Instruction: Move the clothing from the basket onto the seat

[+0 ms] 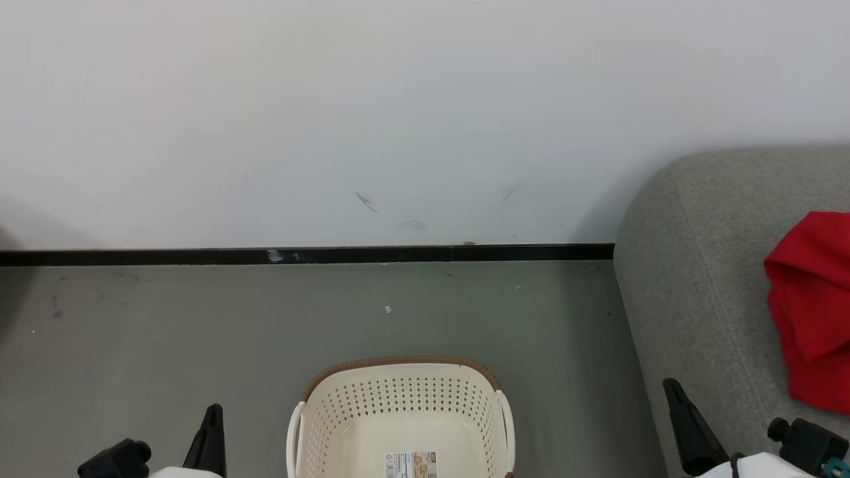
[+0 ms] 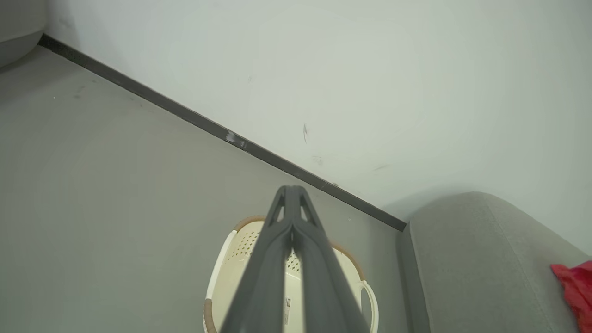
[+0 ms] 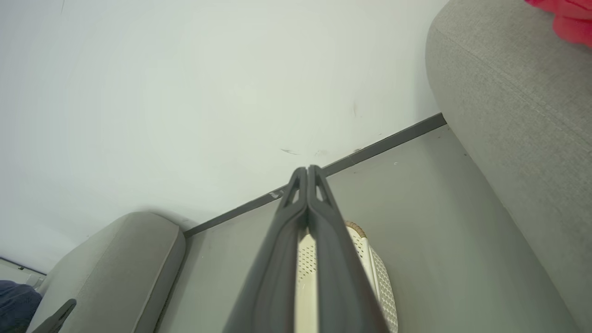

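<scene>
Treat this step as verification and stow. The clothing (image 1: 811, 312) lies bunched on the seat (image 1: 690, 279) at the right of the head view. The basket (image 1: 398, 398) stands on the floor (image 1: 166, 332) directly ahead of you, and its visible part shows bare perforated walls and a paper label (image 1: 412, 463) on its bottom. The frame edge cuts off the basket's near end, so tilt the head down and confirm that no garment is left there before you count the transfer as done. If you find one, open the nearer gripper before descending. The left gripper (image 2: 291, 190) has its fingers pressed together and carries nothing; the right gripper (image 3: 307, 171) is likewise closed and empty. The two arms flank the basket at the lower corners of the head view, with their fingers pointing toward the wall (image 1: 425, 119). The right gripper sits near the seat's side, so keep it clear of the fabric.
</scene>
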Robot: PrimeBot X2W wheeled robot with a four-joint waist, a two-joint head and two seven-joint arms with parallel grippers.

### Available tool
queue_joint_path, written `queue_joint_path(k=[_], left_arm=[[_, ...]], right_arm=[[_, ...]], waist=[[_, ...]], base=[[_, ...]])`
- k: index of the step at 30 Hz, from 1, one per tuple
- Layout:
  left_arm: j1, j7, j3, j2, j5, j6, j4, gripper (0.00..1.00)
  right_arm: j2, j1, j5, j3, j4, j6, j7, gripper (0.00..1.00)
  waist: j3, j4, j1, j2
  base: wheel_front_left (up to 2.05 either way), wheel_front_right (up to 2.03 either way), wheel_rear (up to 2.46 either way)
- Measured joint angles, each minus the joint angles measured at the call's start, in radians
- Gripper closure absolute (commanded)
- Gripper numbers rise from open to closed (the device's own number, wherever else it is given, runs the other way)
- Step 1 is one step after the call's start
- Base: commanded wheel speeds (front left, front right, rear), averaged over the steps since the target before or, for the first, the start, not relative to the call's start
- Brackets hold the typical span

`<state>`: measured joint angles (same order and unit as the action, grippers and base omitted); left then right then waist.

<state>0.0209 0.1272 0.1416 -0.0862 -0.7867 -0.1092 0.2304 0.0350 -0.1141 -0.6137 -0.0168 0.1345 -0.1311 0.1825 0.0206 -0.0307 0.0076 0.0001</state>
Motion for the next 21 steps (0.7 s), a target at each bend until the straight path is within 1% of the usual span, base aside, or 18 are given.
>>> queue_joint_path(k=[10,18,21], left_arm=[[-0.01,-0.031,-0.032,0.011,-0.119,0.025,-0.002,1.0],[-0.015,-0.064,-0.057,0.015,-0.214,0.048,-0.002,1.0],[-0.016,-0.066,-0.063,0.016,-0.236,0.052,-0.002,1.0]], right_arm=[[0.013,0.023,-0.158,0.005,0.012,0.0,-0.034,1.0],[0.026,0.043,-0.285,0.008,0.034,0.0,-0.055,1.0],[0.028,0.047,-0.316,0.008,0.038,0.0,-0.061,1.0]], waist=[[0.001,0.004,0.001,0.0],[-0.002,0.008,-0.0017,0.0],[-0.003,0.009,-0.0027,0.0]], base=[[0.0,0.0,0.0],[0.0,0.0,0.0],[0.0,0.0,0.0]])
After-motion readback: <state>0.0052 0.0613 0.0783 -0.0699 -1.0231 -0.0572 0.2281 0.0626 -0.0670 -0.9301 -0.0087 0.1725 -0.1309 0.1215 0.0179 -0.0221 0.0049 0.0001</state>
